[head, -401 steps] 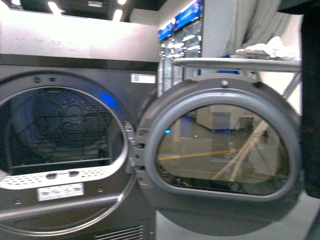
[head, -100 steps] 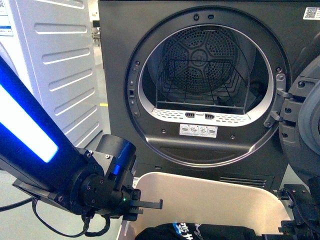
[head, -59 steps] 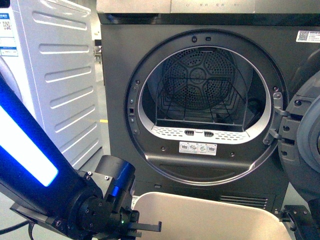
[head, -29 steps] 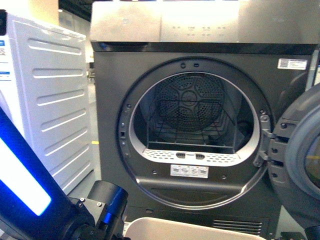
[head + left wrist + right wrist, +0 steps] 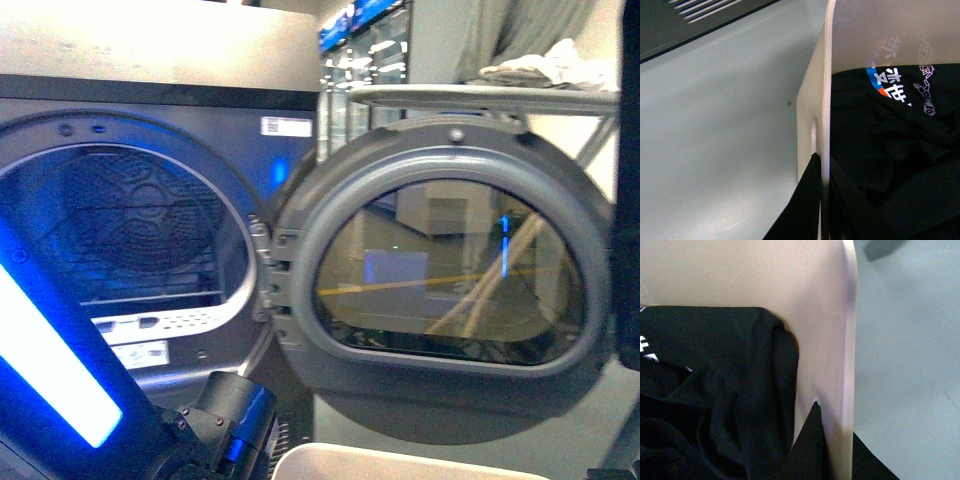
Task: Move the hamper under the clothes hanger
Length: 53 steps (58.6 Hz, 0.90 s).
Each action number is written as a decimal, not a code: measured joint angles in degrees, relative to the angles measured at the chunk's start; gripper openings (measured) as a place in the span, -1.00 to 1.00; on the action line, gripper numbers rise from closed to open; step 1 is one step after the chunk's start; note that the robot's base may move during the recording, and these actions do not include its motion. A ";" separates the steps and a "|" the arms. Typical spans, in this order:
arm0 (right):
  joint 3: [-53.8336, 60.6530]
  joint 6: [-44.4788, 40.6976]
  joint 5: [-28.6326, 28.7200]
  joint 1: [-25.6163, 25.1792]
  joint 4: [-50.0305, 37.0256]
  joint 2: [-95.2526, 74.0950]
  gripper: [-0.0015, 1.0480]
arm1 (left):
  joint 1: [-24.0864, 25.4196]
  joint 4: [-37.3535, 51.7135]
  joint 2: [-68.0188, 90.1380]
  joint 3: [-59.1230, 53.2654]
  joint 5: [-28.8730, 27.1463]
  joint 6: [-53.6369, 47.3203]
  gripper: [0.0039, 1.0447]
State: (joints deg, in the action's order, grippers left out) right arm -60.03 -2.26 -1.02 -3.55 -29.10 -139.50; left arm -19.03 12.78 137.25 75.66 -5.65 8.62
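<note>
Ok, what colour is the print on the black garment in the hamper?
The print is white with blue and orange, clearest in the left wrist view.

Dryer drum [image 5: 130, 240]: slid from centre to left edge.
Dryer door [image 5: 450, 290]: now fills the middle.
Clothes hanger [image 5: 480, 97]: appeared upper right.
Hamper [image 5: 400, 465]: only a rim sliver shows.

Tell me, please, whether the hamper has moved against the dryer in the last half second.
Yes. The hamper has shifted rightward against the dryer: its rim lay below the drum opening, and now lies below the open door.
</note>
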 joint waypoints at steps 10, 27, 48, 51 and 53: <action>0.00 0.00 0.55 0.15 0.00 0.00 -0.95 | 0.39 -0.02 0.00 -0.02 -0.35 0.00 -0.93; 0.07 0.00 0.68 0.92 0.00 0.15 -0.95 | 1.01 -0.02 -0.02 -0.02 -0.57 0.00 -0.93; 0.15 -0.04 0.52 0.66 0.00 0.55 -0.95 | 0.83 -0.02 -0.09 -0.02 -0.44 0.07 -0.93; 0.22 -0.02 0.61 0.66 0.00 0.52 -0.95 | 0.83 -0.02 -0.11 -0.02 -0.39 0.04 -0.93; 0.24 0.00 0.57 0.66 0.00 0.52 -0.95 | 0.83 0.00 -0.11 -0.02 -0.33 0.04 -0.93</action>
State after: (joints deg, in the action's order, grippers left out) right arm -59.79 -2.26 -0.45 -2.90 -29.10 -138.98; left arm -18.20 12.78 137.14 75.64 -5.98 8.67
